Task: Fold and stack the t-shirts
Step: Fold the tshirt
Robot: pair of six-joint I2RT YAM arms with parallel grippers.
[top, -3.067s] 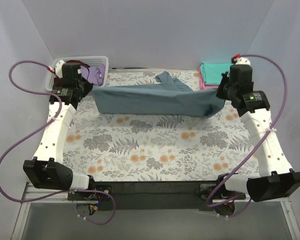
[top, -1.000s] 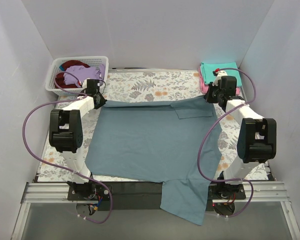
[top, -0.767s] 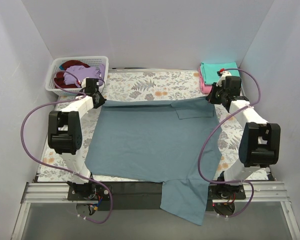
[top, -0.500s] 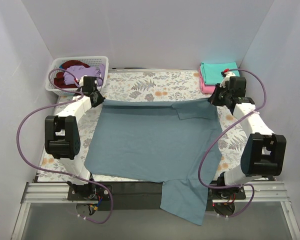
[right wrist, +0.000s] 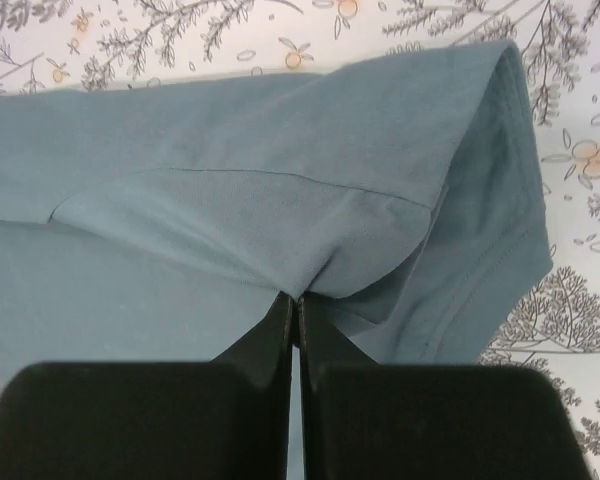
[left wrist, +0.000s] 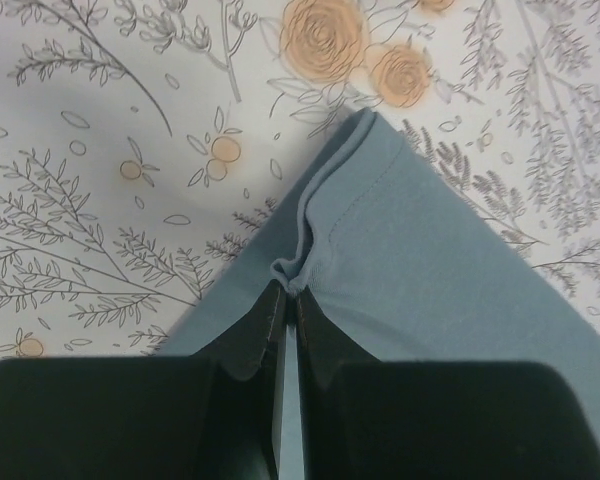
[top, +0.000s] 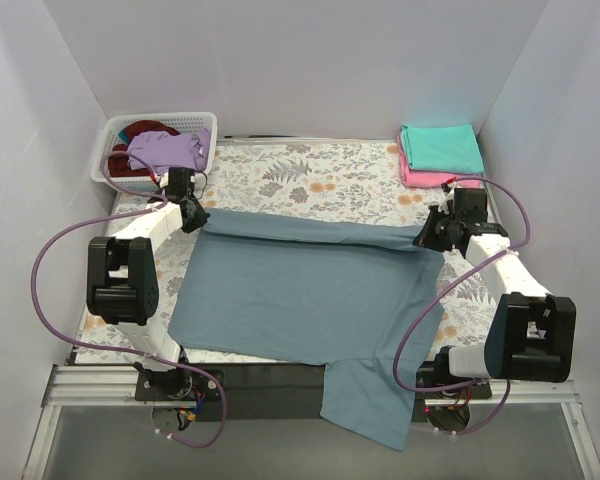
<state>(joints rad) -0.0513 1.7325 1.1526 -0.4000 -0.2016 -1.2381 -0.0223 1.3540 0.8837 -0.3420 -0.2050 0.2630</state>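
Floral counter (top: 310, 178), basket (top: 180, 116) back-left, folded stack (top: 440, 150) back-right; arms low, my left fingers (left wrist: 276, 302) and right fingers (right wrist: 286, 306) clamp blue-grey t-shirt (top: 300, 290).

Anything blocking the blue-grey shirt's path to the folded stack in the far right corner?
Nothing visible. The left hand and right hand are shut on the far corners of the blue-grey shirt. Only bare floral tablecloth lies between it and the teal-and-pink stack.

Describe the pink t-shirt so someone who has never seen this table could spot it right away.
Start at the floral-patterned table and look to its far right corner, where folded shirts are stacked. The pink folded t-shirt is the bottom layer, only its edge peeking out beneath the teal folded t-shirt. Nothing else there is pink.
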